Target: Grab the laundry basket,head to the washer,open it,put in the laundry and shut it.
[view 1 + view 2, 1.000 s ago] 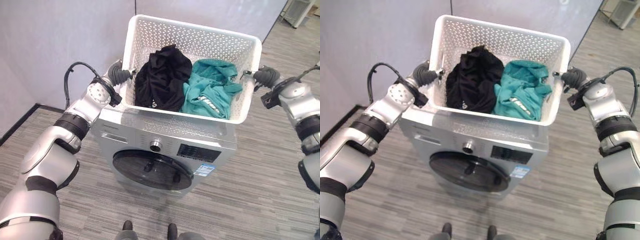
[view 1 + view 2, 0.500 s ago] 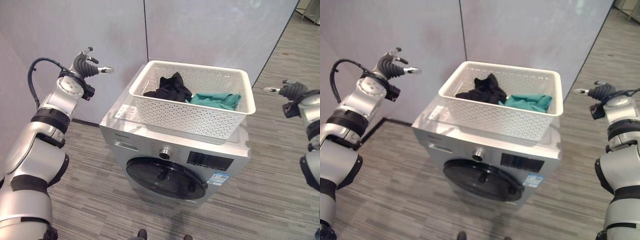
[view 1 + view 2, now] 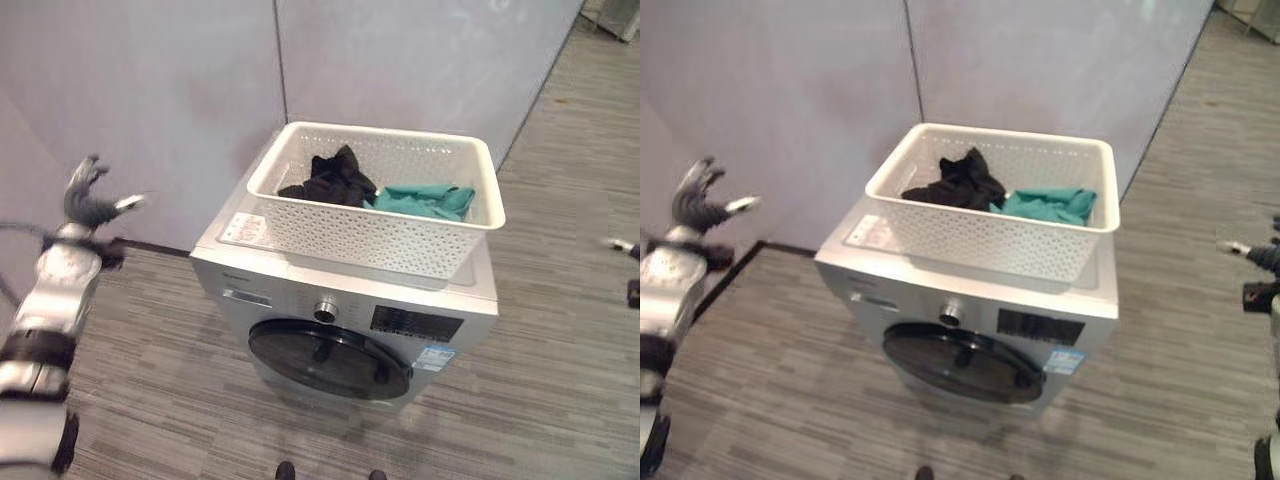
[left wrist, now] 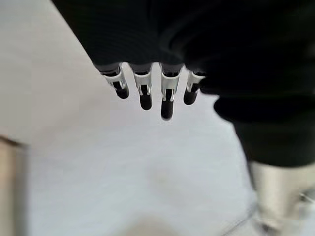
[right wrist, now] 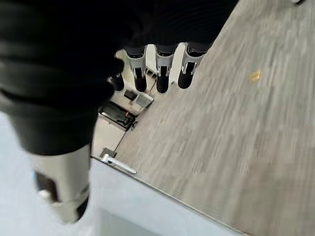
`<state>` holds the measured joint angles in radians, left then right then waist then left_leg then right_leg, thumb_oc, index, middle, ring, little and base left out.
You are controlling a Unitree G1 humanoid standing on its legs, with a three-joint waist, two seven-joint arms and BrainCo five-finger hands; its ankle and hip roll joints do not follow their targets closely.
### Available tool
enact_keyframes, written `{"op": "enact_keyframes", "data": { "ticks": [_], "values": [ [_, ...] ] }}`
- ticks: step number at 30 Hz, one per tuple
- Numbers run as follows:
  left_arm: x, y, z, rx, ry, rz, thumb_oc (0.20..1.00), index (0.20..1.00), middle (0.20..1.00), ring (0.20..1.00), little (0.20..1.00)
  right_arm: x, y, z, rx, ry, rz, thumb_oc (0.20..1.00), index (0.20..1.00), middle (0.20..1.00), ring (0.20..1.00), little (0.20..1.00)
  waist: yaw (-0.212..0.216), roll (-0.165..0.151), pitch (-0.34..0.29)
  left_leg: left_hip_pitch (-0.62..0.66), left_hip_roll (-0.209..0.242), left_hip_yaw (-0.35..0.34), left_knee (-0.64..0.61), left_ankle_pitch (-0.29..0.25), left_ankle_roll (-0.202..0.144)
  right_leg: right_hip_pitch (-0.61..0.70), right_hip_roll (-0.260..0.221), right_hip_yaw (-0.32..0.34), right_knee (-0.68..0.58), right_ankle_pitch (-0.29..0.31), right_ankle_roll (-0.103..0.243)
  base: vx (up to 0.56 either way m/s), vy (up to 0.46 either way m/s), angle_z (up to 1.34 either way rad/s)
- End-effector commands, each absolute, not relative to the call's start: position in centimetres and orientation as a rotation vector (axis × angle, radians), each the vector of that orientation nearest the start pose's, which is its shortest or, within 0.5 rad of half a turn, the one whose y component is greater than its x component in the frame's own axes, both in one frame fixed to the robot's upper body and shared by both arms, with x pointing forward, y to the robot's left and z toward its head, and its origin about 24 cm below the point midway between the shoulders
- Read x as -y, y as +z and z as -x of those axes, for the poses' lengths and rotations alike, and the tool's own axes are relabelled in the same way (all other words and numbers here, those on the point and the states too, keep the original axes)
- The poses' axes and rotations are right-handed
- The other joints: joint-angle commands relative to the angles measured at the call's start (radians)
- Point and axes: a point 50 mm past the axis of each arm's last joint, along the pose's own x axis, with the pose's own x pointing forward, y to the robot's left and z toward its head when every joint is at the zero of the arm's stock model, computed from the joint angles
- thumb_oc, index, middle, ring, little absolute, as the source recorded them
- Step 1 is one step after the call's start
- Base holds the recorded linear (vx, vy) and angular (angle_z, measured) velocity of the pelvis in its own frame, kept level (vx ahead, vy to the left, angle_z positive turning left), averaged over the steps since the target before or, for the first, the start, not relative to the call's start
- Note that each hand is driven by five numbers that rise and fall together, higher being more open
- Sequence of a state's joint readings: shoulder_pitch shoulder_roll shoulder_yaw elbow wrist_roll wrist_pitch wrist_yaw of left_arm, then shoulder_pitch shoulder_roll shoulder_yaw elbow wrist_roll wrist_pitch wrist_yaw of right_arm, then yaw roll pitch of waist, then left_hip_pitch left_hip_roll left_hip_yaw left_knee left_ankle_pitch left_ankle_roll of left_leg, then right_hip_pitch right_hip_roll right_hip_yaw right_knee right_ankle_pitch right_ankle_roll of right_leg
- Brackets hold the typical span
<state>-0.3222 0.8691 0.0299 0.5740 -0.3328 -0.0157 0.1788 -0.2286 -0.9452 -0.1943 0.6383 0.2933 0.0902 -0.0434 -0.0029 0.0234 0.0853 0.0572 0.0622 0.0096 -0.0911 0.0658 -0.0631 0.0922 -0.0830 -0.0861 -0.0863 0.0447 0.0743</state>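
Note:
A white perforated laundry basket [image 3: 380, 233] rests on top of the silver washer [image 3: 300, 272]. Inside lie a black garment [image 3: 330, 182] and a teal garment [image 3: 425, 200]. The washer's round dark door [image 3: 330, 357] is closed on its front. My left hand [image 3: 88, 203] hangs far out to the left, well away from the basket, with relaxed fingers [image 4: 166, 98] holding nothing. My right hand [image 3: 1252, 255] is at the far right edge, apart from the basket, and its fingers [image 5: 162, 73] are straight and hold nothing.
Grey partition walls [image 3: 180, 90] stand behind and to the left of the washer. Grey wood-patterned floor [image 3: 540, 400] spreads in front and to the right. Pale furniture [image 3: 620, 15] shows at the far back right.
Both hands have let go of the basket, now resting on the washer, and have swung outward to the sides. The view has shifted slightly.

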Motion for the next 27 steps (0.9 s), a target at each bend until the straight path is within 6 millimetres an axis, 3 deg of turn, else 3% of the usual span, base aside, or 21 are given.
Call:
{"op": "enact_keyframes", "data": {
  "ticks": [1, 2, 3, 4, 5, 6, 8, 10, 11, 12, 13, 16, 17, 19, 20, 21, 24, 27],
  "values": [
    [-39.3, 13.1, -27.4, -0.030, 0.599, -0.495, 1.000, 1.000, 1.000, 1.000, 1.000, 42.8, 12.9, -24.1, -0.211, -0.614, 0.599, 1.000, 1.000, 1.000, 1.000, 1.000, 0.021, -0.015, -0.043, 0.017, 0.023, 0.012, 0.027, -0.077, 0.000, -0.012, -0.081, -0.020, 0.045, -0.051, 0.073, 0.01, -0.002, -0.13],
    [-39.3, 13.1, -27.4, -0.031, 0.599, -0.495, 1.000, 1.000, 1.000, 1.000, 1.000, 42.8, 12.8, -24.1, -0.211, -0.614, 0.600, 1.000, 1.000, 1.000, 1.000, 1.000, 0.021, -0.015, -0.044, 0.017, 0.023, 0.012, 0.027, -0.077, 0.000, -0.012, -0.081, -0.020, 0.045, -0.051, 0.073, 0.00, -0.004, -0.08],
    [-39.7, 11.2, -26.2, -0.080, 0.623, -0.469, 1.000, 1.000, 1.000, 1.000, 1.000, 42.3, 11.1, -23.3, -0.236, -0.604, 0.586, 1.000, 1.000, 1.000, 1.000, 1.000, 0.019, -0.016, -0.039, 0.013, 0.022, 0.014, 0.028, -0.075, 0.001, -0.017, -0.082, -0.018, 0.044, -0.046, 0.072, 0.01, -0.011, -0.06],
    [-39.8, 5.3, -22.2, -0.247, 0.669, -0.371, 1.000, 1.000, 1.000, 1.000, 1.000, 40.4, 6.3, -20.8, -0.326, -0.561, 0.547, 1.000, 1.000, 1.000, 1.000, 1.000, 0.012, -0.016, -0.033, 0.014, 0.021, 0.021, 0.025, -0.080, 0.004, -0.019, -0.084, -0.012, 0.038, -0.047, 0.070, 0.01, -0.016, -0.03],
    [-39.7, 3.8, -21.2, -0.292, 0.678, -0.347, 1.000, 1.000, 1.000, 1.000, 1.000, 39.7, 4.9, -20.2, -0.359, -0.544, 0.536, 1.000, 1.000, 1.000, 1.000, 1.000, 0.010, -0.016, -0.031, 0.014, 0.021, 0.024, 0.024, -0.080, 0.004, -0.021, -0.084, -0.010, 0.037, -0.046, 0.069, 0.02, -0.014, -0.09],
    [-39.7, 3.8, -21.1, -0.294, 0.678, -0.348, 1.000, 1.000, 1.000, 1.000, 1.000, 39.6, 4.8, -20.2, -0.360, -0.543, 0.537, 1.000, 1.000, 1.000, 1.000, 1.000, 0.010, -0.017, -0.033, 0.014, 0.021, 0.024, 0.024, -0.080, 0.004, -0.021, -0.084, -0.010, 0.037, -0.046, 0.069, 0.00, -0.004, -0.12],
    [-38.5, 0.1, -19.1, -0.411, 0.677, -0.288, 1.000, 1.000, 1.000, 1.000, 1.000, 37.9, 1.2, -18.7, -0.453, -0.499, 0.480, 1.000, 1.000, 1.000, 1.000, 1.000, 0.004, -0.018, -0.031, 0.011, 0.021, 0.028, 0.021, -0.078, 0.005, -0.026, -0.084, -0.006, 0.033, -0.043, 0.068, -0.01, -0.003, -0.14],
    [-36.6, -3.8, -17.0, -0.544, 0.655, -0.206, 1.000, 1.000, 1.000, 1.000, 1.000, 35.9, -2.7, -17.2, -0.571, -0.456, 0.391, 1.000, 1.000, 1.000, 1.000, 1.000, 0.000, -0.019, -0.025, 0.015, 0.021, 0.030, 0.019, -0.085, 0.006, -0.022, -0.084, -0.005, 0.028, -0.047, 0.068, 0.00, -0.007, -0.06],
    [-33.8, -8.3, -14.7, -0.719, 0.640, -0.093, 1.000, 1.000, 1.000, 1.000, 1.000, 33.2, -6.5, -15.7, -0.702, -0.387, 0.310, 1.000, 1.000, 1.000, 1.000, 1.000, 0.000, -0.021, -0.020, 0.012, 0.020, 0.031, 0.020, -0.082, 0.006, -0.025, -0.084, -0.001, 0.025, -0.044, 0.066, 0.00, 0.000, 0.00],
    [-33.8, -8.3, -14.7, -0.718, 0.640, -0.093, 1.000, 1.000, 1.000, 1.000, 1.000, 33.2, -6.5, -15.8, -0.702, -0.387, 0.310, 1.000, 1.000, 1.000, 1.000, 1.000, 0.000, -0.021, -0.020, 0.012, 0.020, 0.031, 0.020, -0.083, 0.006, -0.025, -0.084, -0.001, 0.025, -0.044, 0.066, 0.00, 0.000, 0.00],
    [-32.4, -10.0, -13.8, -0.793, 0.625, -0.058, 1.000, 1.000, 1.000, 1.000, 1.000, 31.9, -8.0, -15.4, -0.753, -0.345, 0.284, 1.000, 1.000, 1.000, 1.000, 1.000, -0.002, -0.022, -0.018, 0.011, 0.019, 0.032, 0.020, -0.081, 0.007, -0.027, -0.083, 0.001, 0.025, -0.043, 0.065, 0.00, 0.000, 0.00],
    [-26.7, -14.7, -10.7, -1.070, 0.491, -0.025, 1.000, 1.000, 1.000, 1.000, 1.000, 27.1, -12.4, -13.2, -0.952, -0.200, 0.235, 1.000, 1.000, 1.000, 1.000, 1.000, -0.005, -0.024, -0.020, 0.007, 0.019, 0.034, 0.015, -0.075, 0.007, -0.032, -0.081, 0.004, 0.019, -0.039, 0.061, 0.00, -0.001, -0.01],
    [-26.7, -14.7, -10.7, -1.069, 0.491, -0.024, 1.000, 1.000, 1.000, 1.000, 1.000, 27.1, -12.4, -13.2, -0.951, -0.200, 0.235, 1.000, 1.000, 1.000, 1.000, 1.000, -0.005, -0.024, -0.020, 0.007, 0.019, 0.034, 0.015, -0.076, 0.007, -0.032, -0.081, 0.004, 0.019, -0.039, 0.061, 0.00, 0.000, 0.00],
    [-24.3, -15.8, -9.7, -1.169, 0.406, -0.040, 1.000, 1.000, 1.000, 1.000, 1.000, 24.6, -14.6, -11.8, -1.074, -0.153, 0.186, 1.000, 1.000, 1.000, 1.000, 1.000, -0.003, -0.025, -0.025, 0.009, 0.019, 0.034, 0.011, -0.073, 0.006, -0.030, -0.079, 0.003, 0.013, -0.038, 0.059, 0.00, 0.000, 0.00],
    [-24.3, -15.8, -9.7, -1.169, 0.406, -0.040, 1.000, 1.000, 1.000, 1.000, 1.000, 24.6, -14.6, -11.8, -1.074, -0.153, 0.185, 1.000, 1.000, 1.000, 1.000, 1.000, -0.003, -0.025, -0.025, 0.009, 0.019, 0.034, 0.011, -0.073, 0.006, -0.030, -0.079, 0.003, 0.013, -0.038, 0.059, 0.00, 0.000, 0.00],
    [-23.2, -16.2, -9.4, -1.206, 0.336, -0.087, 1.000, 1.000, 1.000, 1.000, 1.000, 23.4, -15.5, -10.8, -1.156, -0.081, 0.239, 1.000, 1.000, 1.000, 1.000, 1.000, 0.003, -0.026, -0.029, 0.009, 0.020, 0.030, 0.007, -0.071, 0.006, -0.026, -0.078, -0.002, 0.007, -0.040, 0.058, 0.00, -0.006, 0.04],
    [-22.4, -16.5, -9.2, -1.226, 0.253, -0.163, 1.000, 1.000, 1.000, 1.000, 1.000, 21.9, -16.1, -10.0, -1.206, 0.033, 0.310, 1.000, 1.000, 1.000, 1.000, 1.000, 0.014, -0.026, -0.035, 0.008, 0.021, 0.021, 0.004, -0.070, 0.004, -0.017, -0.078, -0.014, 0.000, -0.041, 0.057, 0.01, -0.009, 0.03],
    [-22.2, -16.4, -9.4, -1.219, 0.211, -0.201, 1.000, 1.000, 1.000, 1.000, 1.000, 21.3, -16.0, -10.6, -1.181, 0.054, 0.304, 1.000, 1.000, 1.000, 1.000, 1.000, 0.014, -0.027, -0.033, 0.007, 0.022, 0.017, 0.004, -0.068, 0.003, -0.017, -0.077, -0.015, 0.000, -0.039, 0.056, 0.00, -0.002, 0.02]
  ]
}}
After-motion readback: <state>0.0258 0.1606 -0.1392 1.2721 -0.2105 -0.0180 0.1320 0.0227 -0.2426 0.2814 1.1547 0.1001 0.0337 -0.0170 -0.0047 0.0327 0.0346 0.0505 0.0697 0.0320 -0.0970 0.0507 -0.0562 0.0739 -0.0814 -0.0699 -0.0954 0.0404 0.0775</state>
